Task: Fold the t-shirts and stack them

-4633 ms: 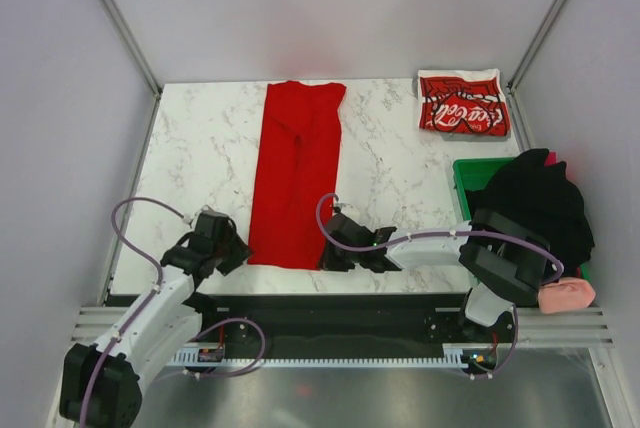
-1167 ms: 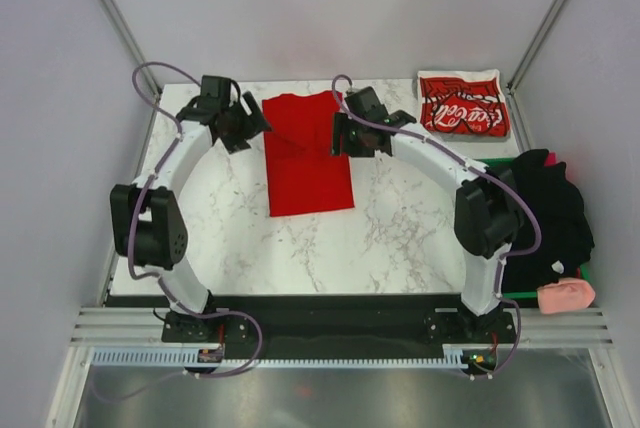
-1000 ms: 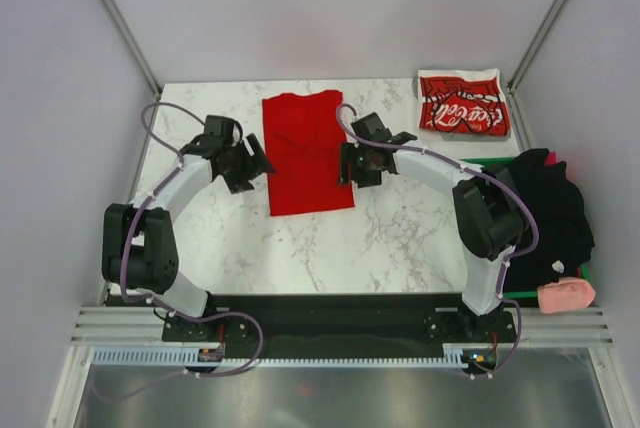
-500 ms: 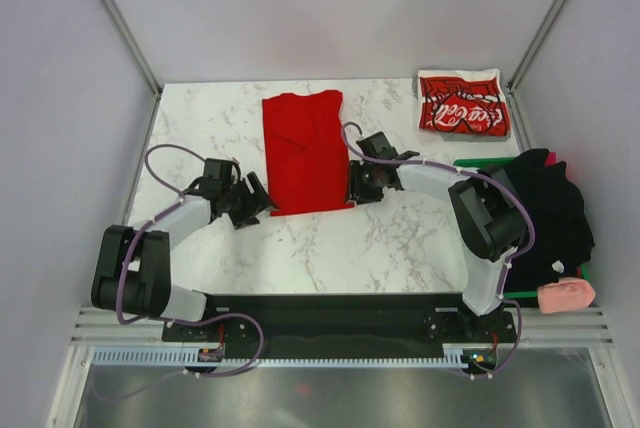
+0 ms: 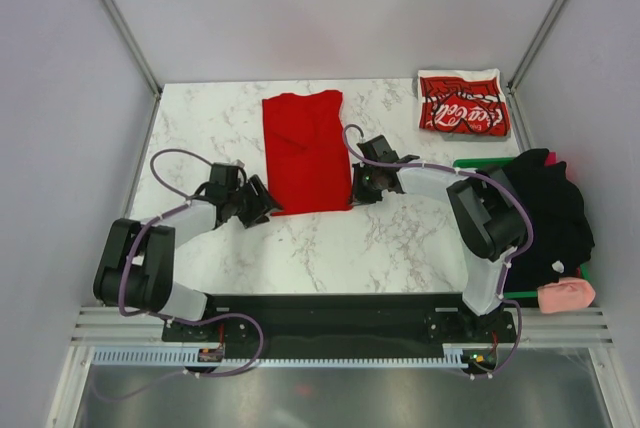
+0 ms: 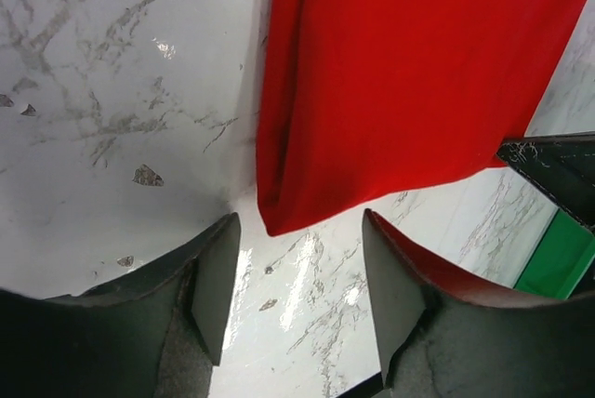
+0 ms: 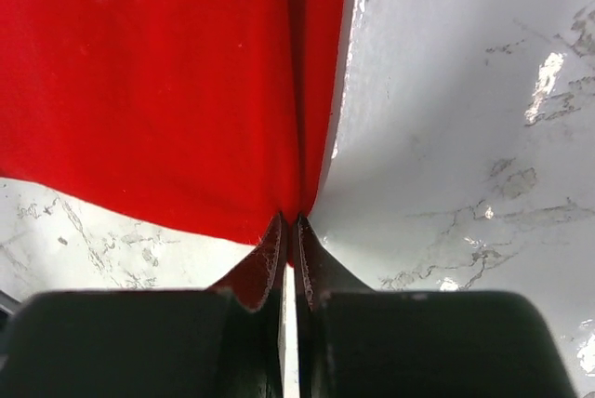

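Note:
The plain red t-shirt (image 5: 305,153) lies folded as a long rectangle at the middle back of the marble table. My left gripper (image 5: 262,202) is open, its jaws either side of the shirt's near left corner (image 6: 279,217) without touching it. My right gripper (image 5: 357,188) is shut on the shirt's near right corner (image 7: 302,189), pinching the cloth edge between its fingertips (image 7: 270,254). The Coca-Cola t-shirt (image 5: 463,103) lies folded as a small rectangle at the back right corner.
A green bin (image 5: 472,170) at the right edge holds a heap of black cloth (image 5: 540,203). A pink cloth (image 5: 565,295) lies at the bin's near end. Walls stand close on both sides and at the back.
The long red shirt has been made about a third shorter, its near end moved back. Both arms then came back toward the near corners; the right gripper now pinches the near right corner.

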`<state>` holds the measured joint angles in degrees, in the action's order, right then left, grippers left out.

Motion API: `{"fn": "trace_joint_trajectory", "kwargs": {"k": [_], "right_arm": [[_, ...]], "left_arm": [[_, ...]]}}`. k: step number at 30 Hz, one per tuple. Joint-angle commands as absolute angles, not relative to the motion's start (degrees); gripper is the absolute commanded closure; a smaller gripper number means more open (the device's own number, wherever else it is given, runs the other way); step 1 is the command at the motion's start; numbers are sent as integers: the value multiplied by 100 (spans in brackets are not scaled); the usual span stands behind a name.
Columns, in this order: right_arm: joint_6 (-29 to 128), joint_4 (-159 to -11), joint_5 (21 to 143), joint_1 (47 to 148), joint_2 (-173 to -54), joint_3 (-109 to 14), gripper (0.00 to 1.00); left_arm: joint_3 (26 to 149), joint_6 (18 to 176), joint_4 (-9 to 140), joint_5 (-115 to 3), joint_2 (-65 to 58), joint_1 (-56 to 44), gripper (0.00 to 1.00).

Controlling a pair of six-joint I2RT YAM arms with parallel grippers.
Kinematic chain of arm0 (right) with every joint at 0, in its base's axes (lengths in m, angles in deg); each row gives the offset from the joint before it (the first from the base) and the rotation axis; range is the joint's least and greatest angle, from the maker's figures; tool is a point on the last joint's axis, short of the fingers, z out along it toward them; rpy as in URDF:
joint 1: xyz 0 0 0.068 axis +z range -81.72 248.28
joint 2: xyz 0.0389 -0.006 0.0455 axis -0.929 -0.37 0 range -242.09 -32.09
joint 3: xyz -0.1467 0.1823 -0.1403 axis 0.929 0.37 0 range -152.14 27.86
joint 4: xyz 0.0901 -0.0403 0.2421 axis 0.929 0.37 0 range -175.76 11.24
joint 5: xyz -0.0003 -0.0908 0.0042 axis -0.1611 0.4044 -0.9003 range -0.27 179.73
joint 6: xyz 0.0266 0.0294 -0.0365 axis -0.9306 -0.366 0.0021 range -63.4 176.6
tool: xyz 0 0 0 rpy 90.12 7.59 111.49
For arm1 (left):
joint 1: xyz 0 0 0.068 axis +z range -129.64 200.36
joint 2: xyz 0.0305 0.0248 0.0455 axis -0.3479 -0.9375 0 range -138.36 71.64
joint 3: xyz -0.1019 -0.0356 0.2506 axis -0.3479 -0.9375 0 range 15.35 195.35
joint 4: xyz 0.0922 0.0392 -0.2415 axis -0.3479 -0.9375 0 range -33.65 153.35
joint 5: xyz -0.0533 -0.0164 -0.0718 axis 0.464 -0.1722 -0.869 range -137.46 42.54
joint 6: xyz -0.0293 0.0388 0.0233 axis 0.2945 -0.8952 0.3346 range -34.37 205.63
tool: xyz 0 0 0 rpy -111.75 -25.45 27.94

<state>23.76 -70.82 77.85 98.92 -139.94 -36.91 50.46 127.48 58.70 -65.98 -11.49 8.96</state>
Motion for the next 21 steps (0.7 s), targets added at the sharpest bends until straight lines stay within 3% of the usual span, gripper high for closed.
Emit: {"fn": "trace_joint_trajectory", "kwargs": {"k": [1, 4, 9, 13, 17, 21], "right_arm": [[2390, -7081, 7795, 9905, -14186, -3586, 94], [2391, -7108, 7769, 9896, -14231, -3560, 99], [2408, -7152, 7725, 9843, -14301, -3525, 100], [2426, -7178, 7698, 9817, -14336, -3498, 100], [2461, -7152, 7646, 9764, -14231, -3411, 100], [2478, -7020, 7637, 9755, -13776, -3244, 100]], "left_arm": [[4901, 12958, 6159, -6452, -1326, 823, 39], [4884, 13002, 6238, -6320, -1361, 788, 47], [4927, 13046, 6265, -6013, -1387, 788, 59], [4936, 13090, 6256, -5827, -1370, 788, 84], [4989, 12994, 6247, -5827, -1239, 762, 97], [5068, 12993, 5852, -5801, -747, 621, 98]]}}
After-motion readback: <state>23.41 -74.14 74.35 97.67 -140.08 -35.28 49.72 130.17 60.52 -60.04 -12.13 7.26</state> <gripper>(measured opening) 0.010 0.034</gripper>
